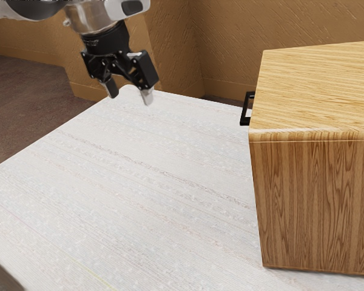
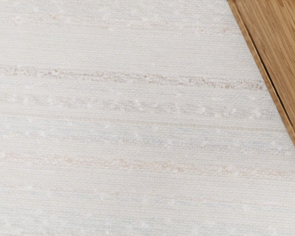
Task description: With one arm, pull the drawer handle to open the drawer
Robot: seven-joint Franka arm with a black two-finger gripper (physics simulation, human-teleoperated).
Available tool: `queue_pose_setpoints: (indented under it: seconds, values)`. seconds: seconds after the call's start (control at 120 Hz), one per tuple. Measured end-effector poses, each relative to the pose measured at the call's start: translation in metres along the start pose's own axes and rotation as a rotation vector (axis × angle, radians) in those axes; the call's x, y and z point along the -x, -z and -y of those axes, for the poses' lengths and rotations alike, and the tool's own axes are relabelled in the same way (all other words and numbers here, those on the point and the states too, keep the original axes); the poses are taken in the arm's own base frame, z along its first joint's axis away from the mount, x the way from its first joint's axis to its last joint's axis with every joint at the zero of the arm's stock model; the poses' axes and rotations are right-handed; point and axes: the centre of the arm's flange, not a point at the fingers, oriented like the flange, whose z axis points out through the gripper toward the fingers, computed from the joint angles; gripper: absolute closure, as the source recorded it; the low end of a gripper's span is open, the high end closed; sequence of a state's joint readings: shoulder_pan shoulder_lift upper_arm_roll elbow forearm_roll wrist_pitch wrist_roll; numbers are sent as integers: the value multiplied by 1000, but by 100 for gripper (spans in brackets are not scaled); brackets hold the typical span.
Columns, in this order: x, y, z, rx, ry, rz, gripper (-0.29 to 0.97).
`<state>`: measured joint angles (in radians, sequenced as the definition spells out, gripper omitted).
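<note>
Hovering above the pale surface (image 1: 139, 182), toward its far edge: one black gripper (image 1: 130, 96), fingers spread apart and grasping nothing. Item at the exterior view's right: one wooden drawer cabinet (image 1: 315, 151), which stood on the surface. Its black drawer handle (image 1: 247, 108) projected from the cabinet's face toward the exterior view's left, well apart from the gripper. The wrist view recorded bare surface and one cabinet edge.

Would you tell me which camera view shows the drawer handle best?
The exterior view: the black drawer handle sticks out at the upper left edge of the wooden cabinet, well apart from the open gripper. The wrist view looks down at the table and the cabinet's edge.
</note>
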<state>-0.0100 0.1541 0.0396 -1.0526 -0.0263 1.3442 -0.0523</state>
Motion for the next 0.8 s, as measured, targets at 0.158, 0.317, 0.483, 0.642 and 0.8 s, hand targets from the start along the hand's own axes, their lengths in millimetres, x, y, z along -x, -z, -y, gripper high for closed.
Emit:
queue_pose_setpoints:
  seconds: [0.158, 0.317, 0.483, 0.642, 0.8]
  values:
    - [-47, -24, 8, 160, 34, -60, 0]
    - [-43, -9, -2, 336, 35, -91, 0]
    - [-32, -30, 6, 584, 106, -37, 0]
    - [-48, -53, 0, 667, 135, -32, 17]
    - [-58, -59, -13, 700, 136, -54, 20]
